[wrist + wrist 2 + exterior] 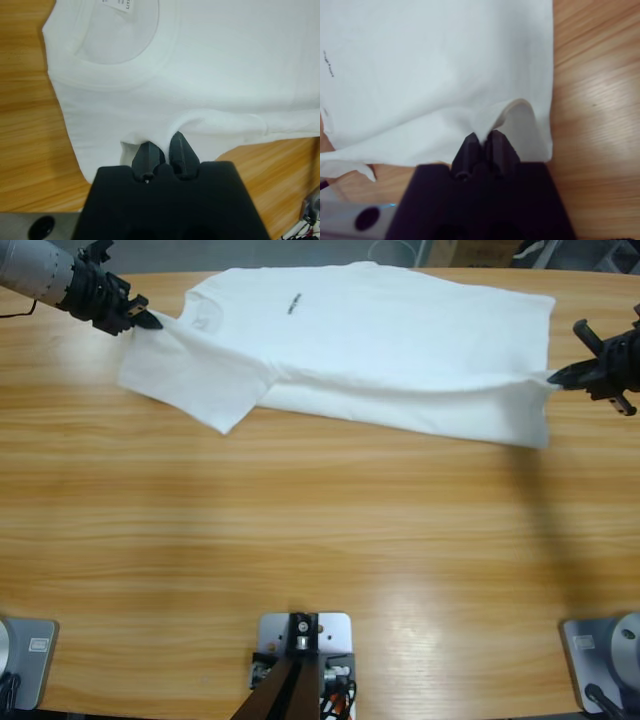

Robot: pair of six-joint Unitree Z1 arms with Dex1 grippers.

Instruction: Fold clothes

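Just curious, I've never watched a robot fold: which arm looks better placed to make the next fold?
Neither clearly: the left gripper pinches the T-shirt near its collar, the right gripper pinches its hem. They'd likely move together.

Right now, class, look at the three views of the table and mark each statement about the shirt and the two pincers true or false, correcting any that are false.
1. The shirt lies at the far side of the table. True.
2. The left pincer is shut on the shirt near the collar. True.
3. The right pincer hangs open above bare wood. False: it is shut on the shirt's edge.
4. The shirt is folded into a small square. False: it is spread out between the two pincers.
5. A small dark print shows on the shirt. True.
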